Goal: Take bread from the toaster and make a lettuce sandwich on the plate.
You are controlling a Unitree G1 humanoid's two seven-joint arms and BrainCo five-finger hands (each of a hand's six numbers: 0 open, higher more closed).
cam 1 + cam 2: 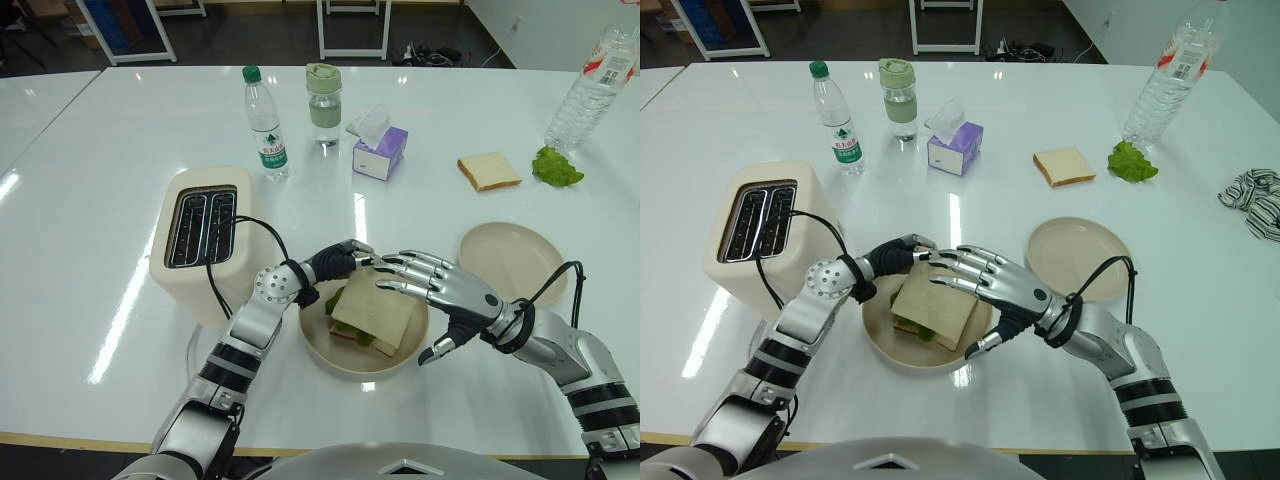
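Fingers (350, 250) of left hand (333, 265) curled, pinching far corner of top slice (380, 310). Right hand (440, 285) spread flat, fingertips on same slice. Sandwich (352, 335) on plate (318, 348) near table (120, 130) front edge, toaster (200, 232) just left. Empty plate (515, 258), spare slice (488, 171), lettuce leaf (556, 167) toward right edge.

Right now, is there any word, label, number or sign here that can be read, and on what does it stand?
Nothing can be quoted as it reads.
Green-capped bottle: green and white label, print too small to read.
Large clear bottle: red and white label, blurred.
Tissue box: no legible print.
Toaster: no markings seen.
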